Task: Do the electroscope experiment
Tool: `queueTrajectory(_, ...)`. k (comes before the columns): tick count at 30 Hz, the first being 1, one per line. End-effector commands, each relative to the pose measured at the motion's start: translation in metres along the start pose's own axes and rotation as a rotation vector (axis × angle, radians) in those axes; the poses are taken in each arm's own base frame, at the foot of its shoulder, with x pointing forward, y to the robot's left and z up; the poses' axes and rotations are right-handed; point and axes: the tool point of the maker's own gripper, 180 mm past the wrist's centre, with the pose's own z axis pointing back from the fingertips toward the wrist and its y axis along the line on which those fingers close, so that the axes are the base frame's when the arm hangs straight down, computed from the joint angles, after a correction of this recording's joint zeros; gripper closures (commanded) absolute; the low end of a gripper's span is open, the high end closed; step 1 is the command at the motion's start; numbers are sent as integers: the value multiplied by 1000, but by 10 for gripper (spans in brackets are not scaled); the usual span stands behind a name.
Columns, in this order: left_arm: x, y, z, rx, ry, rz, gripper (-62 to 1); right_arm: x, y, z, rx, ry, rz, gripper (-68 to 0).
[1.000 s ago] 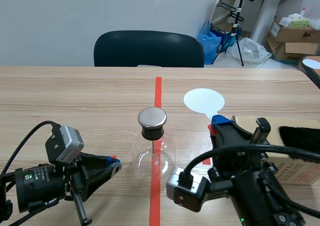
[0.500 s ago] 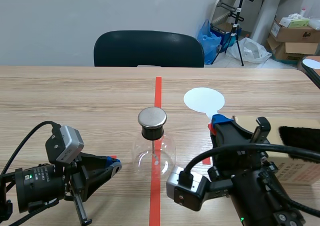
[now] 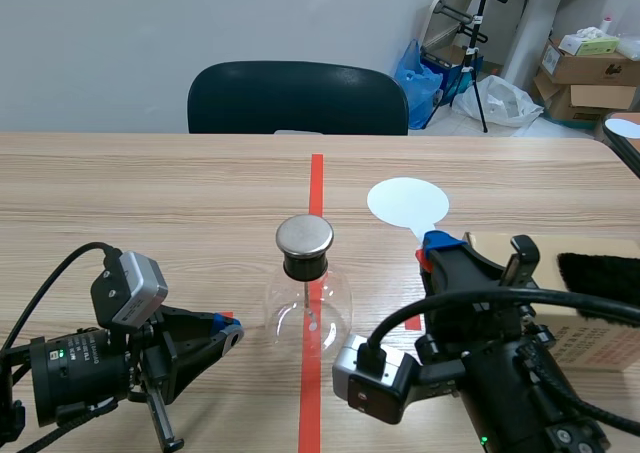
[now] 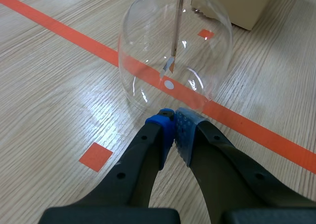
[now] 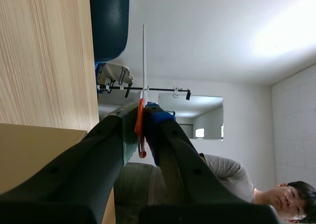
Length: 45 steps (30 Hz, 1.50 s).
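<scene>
Electroscope (image 3: 307, 298) stands upright on the red tape line (image 3: 316, 173), mid-table. Left gripper (image 4: 174, 121) is fully closed and empty, tips just beside its glass bulb. Right gripper (image 5: 140, 116) is clamped on the white disc (image 3: 407, 201) by its orange handle (image 5: 139, 135).

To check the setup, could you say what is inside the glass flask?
A thin rod with a small foil piece at its end hangs inside the flask; the black stopper hides its top.
</scene>
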Motion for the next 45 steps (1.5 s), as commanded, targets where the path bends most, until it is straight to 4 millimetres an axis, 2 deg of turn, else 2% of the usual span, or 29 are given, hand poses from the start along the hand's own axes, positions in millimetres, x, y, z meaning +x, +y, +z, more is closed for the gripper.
queueTrajectory(1,13,2,-3,3,-44,-5,-31,-7,-7,-4,-28,11,13,-10)
queueTrajectory(8,13,2,-3,3,-44,-5,-31,-7,-7,-4,-28,16,13,-10)
queueTrajectory(18,13,2,-3,3,-44,-5,-31,-19,-6,-2,-26,85,14,-10)
queueTrajectory(33,13,2,-3,3,-44,-5,-31,-10,-4,2,-16,92,-6,-10)
queueTrajectory(45,13,2,-3,3,-44,-5,-31,-8,-5,-3,-13,78,1,-10)
